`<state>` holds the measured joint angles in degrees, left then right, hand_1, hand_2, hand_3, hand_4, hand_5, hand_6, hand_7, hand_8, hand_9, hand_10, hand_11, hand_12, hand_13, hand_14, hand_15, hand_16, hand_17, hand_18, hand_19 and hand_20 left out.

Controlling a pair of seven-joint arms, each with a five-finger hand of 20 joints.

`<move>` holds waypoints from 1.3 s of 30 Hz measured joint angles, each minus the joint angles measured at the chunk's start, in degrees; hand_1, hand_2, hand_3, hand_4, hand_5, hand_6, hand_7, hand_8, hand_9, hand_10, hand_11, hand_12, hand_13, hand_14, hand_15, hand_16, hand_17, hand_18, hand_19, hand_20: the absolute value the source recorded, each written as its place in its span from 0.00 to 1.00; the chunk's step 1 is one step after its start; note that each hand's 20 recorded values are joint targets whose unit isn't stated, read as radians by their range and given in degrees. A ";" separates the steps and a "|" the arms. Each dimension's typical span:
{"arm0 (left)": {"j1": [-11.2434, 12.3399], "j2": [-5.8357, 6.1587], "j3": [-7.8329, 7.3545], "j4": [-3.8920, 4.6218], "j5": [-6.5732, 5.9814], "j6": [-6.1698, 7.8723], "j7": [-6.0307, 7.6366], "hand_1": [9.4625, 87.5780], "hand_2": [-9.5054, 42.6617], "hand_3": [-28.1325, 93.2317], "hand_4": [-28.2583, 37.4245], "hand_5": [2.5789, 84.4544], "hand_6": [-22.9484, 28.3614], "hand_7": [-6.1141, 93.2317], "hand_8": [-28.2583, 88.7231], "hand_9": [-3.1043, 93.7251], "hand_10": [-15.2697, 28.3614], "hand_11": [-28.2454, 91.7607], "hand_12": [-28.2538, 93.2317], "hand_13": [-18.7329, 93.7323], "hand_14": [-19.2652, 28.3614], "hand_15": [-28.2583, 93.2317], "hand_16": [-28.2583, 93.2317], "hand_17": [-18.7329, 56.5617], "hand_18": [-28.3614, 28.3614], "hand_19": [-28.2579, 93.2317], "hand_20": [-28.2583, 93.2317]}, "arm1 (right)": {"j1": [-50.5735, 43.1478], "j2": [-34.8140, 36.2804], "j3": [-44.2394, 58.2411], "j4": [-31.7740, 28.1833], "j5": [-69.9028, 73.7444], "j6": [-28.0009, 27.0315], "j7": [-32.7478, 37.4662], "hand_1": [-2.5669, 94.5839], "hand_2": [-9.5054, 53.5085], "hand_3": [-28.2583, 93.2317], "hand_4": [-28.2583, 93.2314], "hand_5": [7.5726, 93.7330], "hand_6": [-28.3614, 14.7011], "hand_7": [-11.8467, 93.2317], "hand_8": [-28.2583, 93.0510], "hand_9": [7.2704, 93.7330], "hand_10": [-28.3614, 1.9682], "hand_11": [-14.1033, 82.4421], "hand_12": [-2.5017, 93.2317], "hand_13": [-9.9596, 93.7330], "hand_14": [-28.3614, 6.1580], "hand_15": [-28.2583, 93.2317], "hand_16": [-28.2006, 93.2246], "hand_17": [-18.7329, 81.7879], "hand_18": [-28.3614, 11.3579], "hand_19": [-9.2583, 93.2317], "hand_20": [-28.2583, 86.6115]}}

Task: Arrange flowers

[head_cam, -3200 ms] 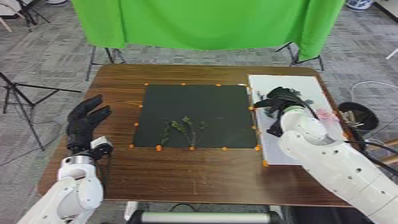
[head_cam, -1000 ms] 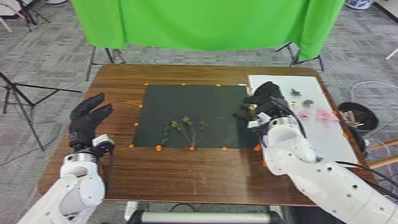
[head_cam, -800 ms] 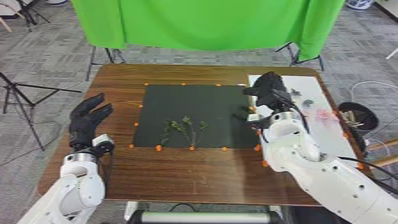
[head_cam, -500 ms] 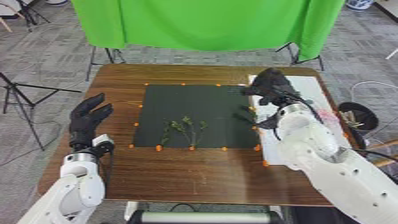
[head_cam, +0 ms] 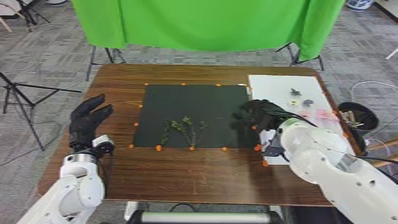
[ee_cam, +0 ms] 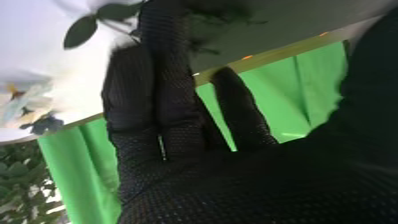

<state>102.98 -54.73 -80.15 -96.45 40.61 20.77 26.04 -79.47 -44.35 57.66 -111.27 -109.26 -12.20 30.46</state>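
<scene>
The left hand (head_cam: 87,122) hangs over the counter (head_cam: 151,185) near its left edge, with fingers extended and apart from the thumb, holding nothing. Next comes the dark mat (head_cam: 191,107), edged with orange dots; on it, three slender green sprigs (head_cam: 187,129) fan out near its bottom edge, the leftmost toward the bottom left corner.

The right hand (head_cam: 264,114) is over the mat's right edge, where the white sheet (head_cam: 277,82) begins. In the right wrist view its fingers are straight, two of them side by side and a shorter one apart; a leafy stem (ee_cam: 82,31) shows by the fingertips, though whether the hand grips it cannot be told.

Right of the hand, a small pale flower (head_cam: 293,102) and two grayish blooms (head_cam: 308,102) lie on the sheet, with pink flowers (head_cam: 327,115) nearer its right edge. A dark bin (head_cam: 360,108) stands just beyond the counter's right edge.
</scene>
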 measured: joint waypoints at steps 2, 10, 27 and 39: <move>-0.03 0.10 0.09 0.00 0.00 0.00 -0.01 0.62 0.12 0.81 0.39 0.56 0.44 0.38 0.13 0.40 0.58 0.46 0.34 0.52 0.69 0.48 0.22 0.55 0.72 0.43 0.49 | -0.47 0.01 0.43 -0.35 0.14 0.20 -0.49 0.21 0.00 0.58 0.00 0.21 0.55 0.12 0.20 0.19 0.31 0.13 0.14 0.40 0.04 0.28 0.39 0.47 0.00 0.26 0.49; -0.03 0.25 0.15 0.00 -0.01 0.00 -0.16 0.62 0.12 0.81 0.39 0.56 0.44 0.38 0.13 0.40 0.58 0.46 0.34 0.51 0.69 0.48 0.22 0.54 0.72 0.43 0.48 | -1.78 0.22 2.28 -2.22 1.51 0.89 -1.23 0.18 0.00 0.69 0.00 0.23 0.54 0.12 0.20 0.20 0.31 0.14 0.14 0.36 0.07 0.28 0.37 0.44 0.00 0.25 0.47; -0.87 0.38 1.05 0.18 0.01 -0.02 -0.19 0.62 0.12 0.81 0.39 0.56 0.44 0.38 0.13 0.40 0.57 0.46 0.34 0.52 0.69 0.49 0.22 0.54 0.72 0.43 0.48 | 4.78 0.51 -10.40 8.22 -16.39 12.14 5.21 0.31 0.00 0.76 0.00 0.45 0.43 0.18 0.18 0.48 0.25 0.22 0.22 0.74 0.38 0.52 0.43 0.62 0.23 0.71 0.61; -0.89 0.38 1.05 0.18 0.00 -0.01 -0.20 0.62 0.12 0.81 0.39 0.56 0.44 0.38 0.13 0.40 0.58 0.46 0.34 0.52 0.69 0.49 0.22 0.54 0.72 0.43 0.48 | 6.50 -0.58 -13.99 9.56 -21.62 10.05 8.43 0.53 0.00 0.72 0.03 0.73 0.55 0.26 0.19 0.88 0.45 0.37 0.23 0.96 0.67 0.59 0.47 0.79 0.41 0.89 0.61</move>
<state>102.09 -54.35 -79.10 -96.27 40.61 20.75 25.84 -72.97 -44.93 43.67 -101.71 -130.88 -2.15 38.90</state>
